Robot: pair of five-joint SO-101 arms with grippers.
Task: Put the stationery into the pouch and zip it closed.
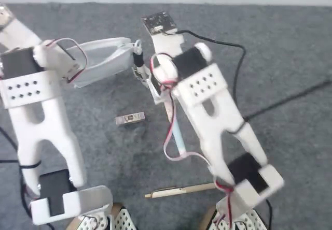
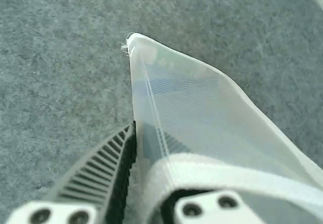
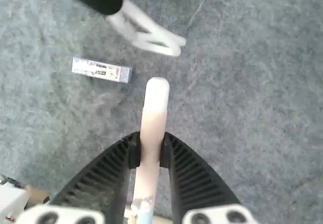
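Nearest me, at six o'clock on the grey mat, a beige pen (image 1: 179,191) lies loose, and a small boxed eraser (image 1: 129,118) sits near the middle, so neither is packed yet. The right gripper (image 3: 149,151) is clamped on a pale pen (image 3: 154,108), whose capped end sticks out past the jaws. Up at ten o'clock the left gripper (image 2: 146,148) pinches one edge of the mesh pouch (image 1: 104,59), jaws closed on the fabric. I cannot tell from where I stand whether the pouch mouth is open. That is my worry: held by one edge, the limp mesh could sag shut, and the pen's end might snag the weave or push the pouch away. Gripped by narrow jaws, the pen could also swivel and slip out onto the mat.
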